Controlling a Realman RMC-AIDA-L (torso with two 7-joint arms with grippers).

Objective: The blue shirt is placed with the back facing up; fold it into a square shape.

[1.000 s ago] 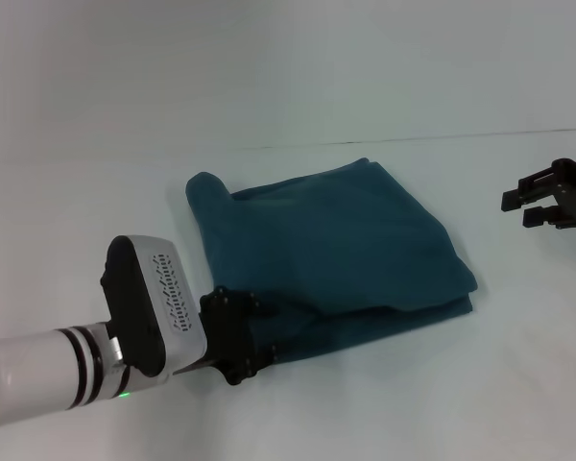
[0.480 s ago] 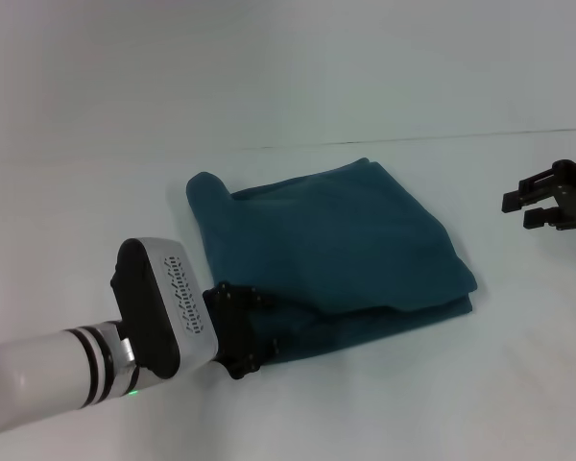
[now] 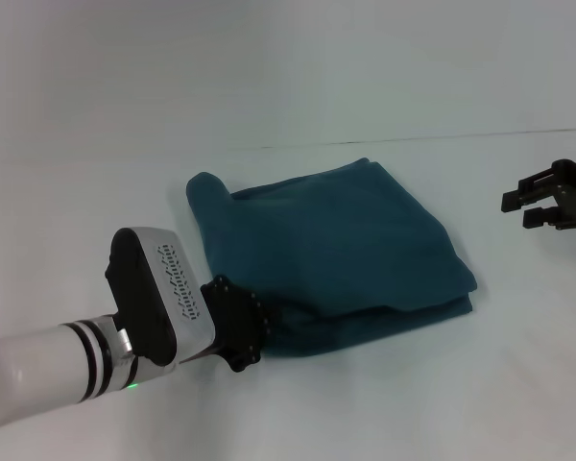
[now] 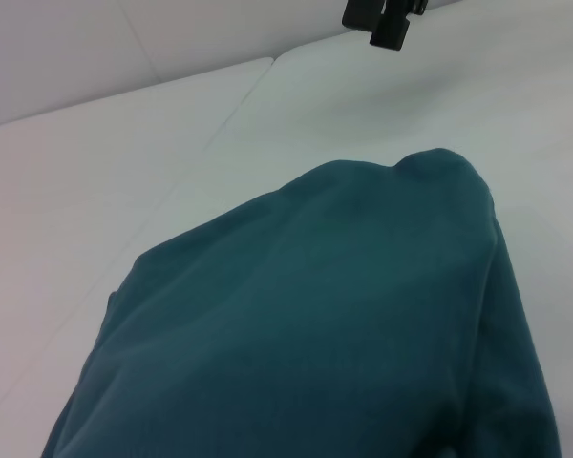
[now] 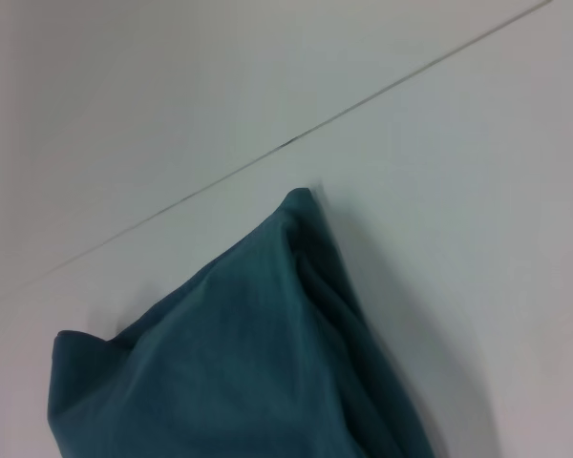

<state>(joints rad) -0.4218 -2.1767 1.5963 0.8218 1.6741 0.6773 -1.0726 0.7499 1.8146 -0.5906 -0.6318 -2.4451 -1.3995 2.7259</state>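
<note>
The large dark teal-blue short-sleeved shirt of soft matte fabric [image 3: 331, 252] lay folded in stacked layers at the centre of the head view on the plain white bench [image 3: 384, 403]. It was judged light, limp and prone to sagging; hold was best taken at a layered edge or corner. The left tool [image 3: 238, 327], at lower left, pressed against the shirt's near-left corner; whether it gripped could not be told. Compared with one second earlier, its wrist had rotated slightly. The right tool [image 3: 538, 200], jaws parted, stayed parked at right edge.
</note>
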